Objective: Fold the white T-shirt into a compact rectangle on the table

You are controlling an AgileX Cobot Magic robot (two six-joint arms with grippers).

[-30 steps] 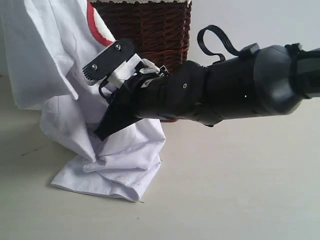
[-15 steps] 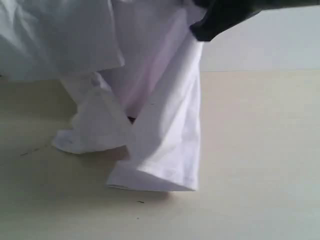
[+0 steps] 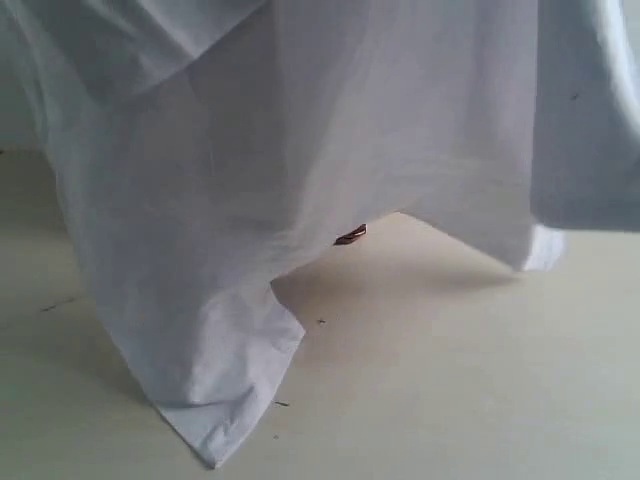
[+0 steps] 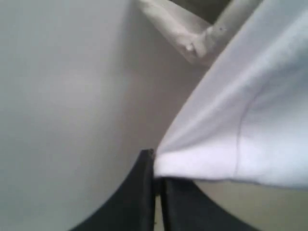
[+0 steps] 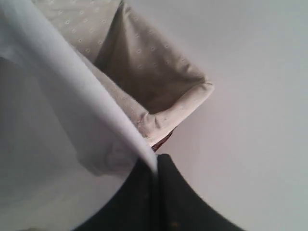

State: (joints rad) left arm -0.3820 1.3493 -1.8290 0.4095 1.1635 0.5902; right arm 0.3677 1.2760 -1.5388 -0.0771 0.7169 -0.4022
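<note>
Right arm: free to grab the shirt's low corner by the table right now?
Probably not. The right gripper is shut on an edge of the shirt, so it must let go first. Nothing covers the corner itself.

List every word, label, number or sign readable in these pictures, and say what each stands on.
No readable text in any view.
white T-shirt: only plain fabric faces the cameras; no lettering or tag shows.
basket liner: a small repeating dot pattern, not writing.
table: only a few tiny dark specks, no marks that read.
</note>
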